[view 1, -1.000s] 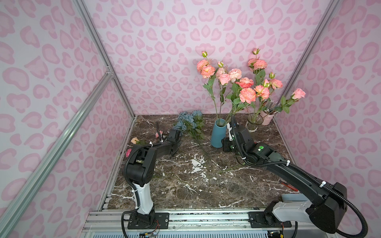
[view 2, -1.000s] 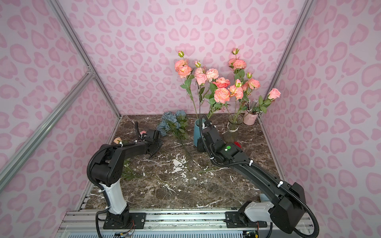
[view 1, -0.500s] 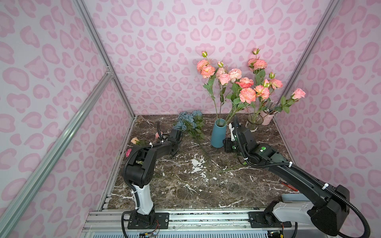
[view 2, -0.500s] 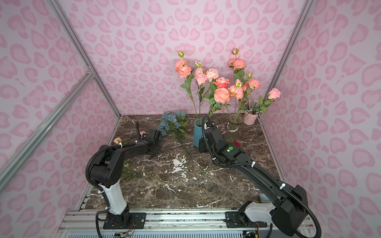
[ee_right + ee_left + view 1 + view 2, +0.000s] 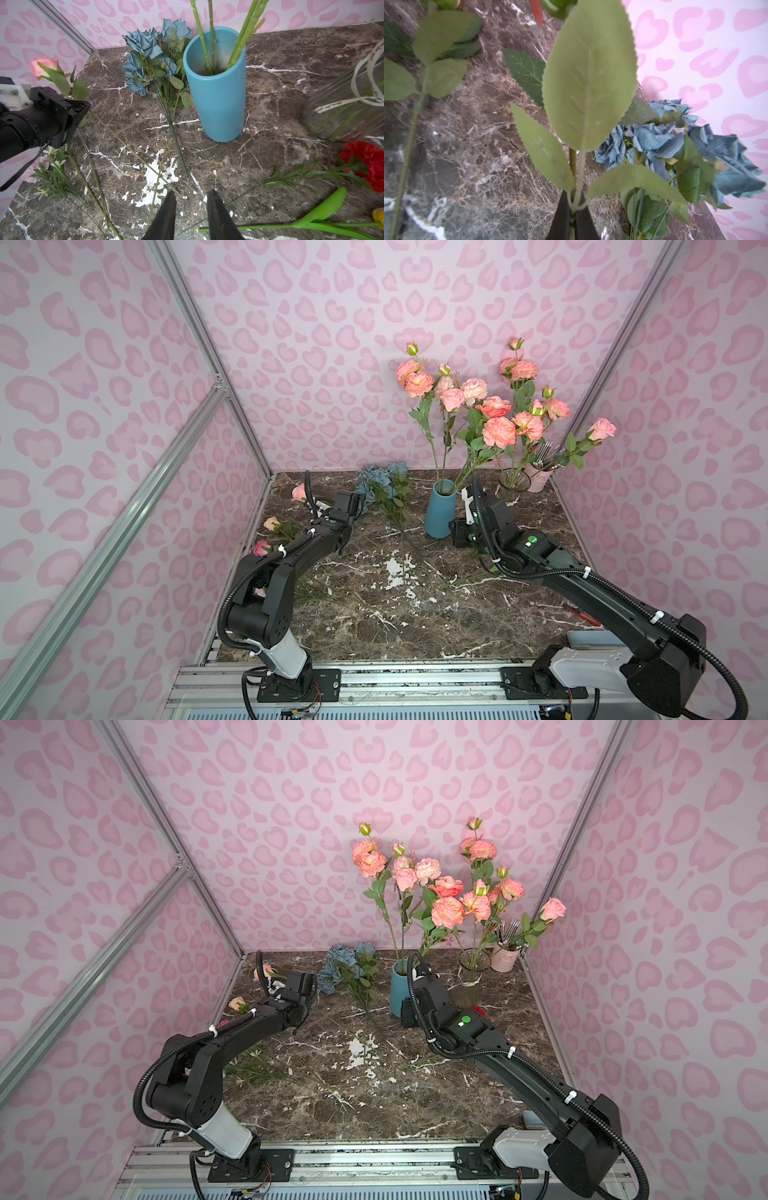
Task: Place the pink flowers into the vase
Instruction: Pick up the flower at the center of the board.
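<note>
My left gripper (image 5: 572, 195) is shut on the green leafy stem of a pink flower; its rose head (image 5: 298, 492) (image 5: 42, 65) stands just beyond the gripper (image 5: 349, 506) at the back left. Two more pink flowers (image 5: 272, 524) lie by the left wall. The blue vase (image 5: 440, 510) (image 5: 218, 87) holds several tall pink flowers (image 5: 453, 398). My right gripper (image 5: 192, 199) is open and empty, high over the table, just in front of the vase.
A dusty-blue hydrangea bunch (image 5: 382, 485) (image 5: 654, 141) lies left of the vase. A glass vase (image 5: 513, 485) with pink flowers and a pink cup (image 5: 538, 477) stand back right. A red bloom (image 5: 369, 158), a yellow tulip's stem (image 5: 311, 218) and loose stems litter the marble table (image 5: 415, 622).
My left gripper has closed on the pink flower's stem, and the rose head has shifted up and left. The right arm has barely moved.
</note>
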Available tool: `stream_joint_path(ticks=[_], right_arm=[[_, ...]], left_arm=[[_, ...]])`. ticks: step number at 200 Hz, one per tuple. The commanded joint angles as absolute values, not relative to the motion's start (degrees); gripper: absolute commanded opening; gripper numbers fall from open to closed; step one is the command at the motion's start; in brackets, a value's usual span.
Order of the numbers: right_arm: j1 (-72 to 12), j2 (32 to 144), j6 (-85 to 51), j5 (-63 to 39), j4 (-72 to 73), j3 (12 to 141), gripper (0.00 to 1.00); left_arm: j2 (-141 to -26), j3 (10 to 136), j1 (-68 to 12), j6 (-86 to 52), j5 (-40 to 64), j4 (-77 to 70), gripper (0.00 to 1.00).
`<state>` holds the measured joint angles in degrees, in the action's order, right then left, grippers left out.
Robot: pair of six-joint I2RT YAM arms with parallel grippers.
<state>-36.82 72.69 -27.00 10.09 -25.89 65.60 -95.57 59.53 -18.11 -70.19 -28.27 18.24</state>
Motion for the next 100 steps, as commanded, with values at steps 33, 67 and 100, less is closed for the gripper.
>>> stream_joint_path(ticks=[33,67,100], right_arm=[[-37.78,72.07,-27.04,10.33,-23.16,67.51,0.31],[-38.97,71.67,-27.22,11.18,-22.06,68.03,0.31],[-40.32,72.15,-27.05,14.07,-21.57,69.03,0.31]], left_arm=[[-88.65,60.59,-18.10,-64.43,-41.26,19.57,0.04],[-84.87,62.88,-18.05,-58.84,-46.82,20.33,0.04],[-81.49,63.47,-18.10,-49.64,-47.90,14.91,0.04]])
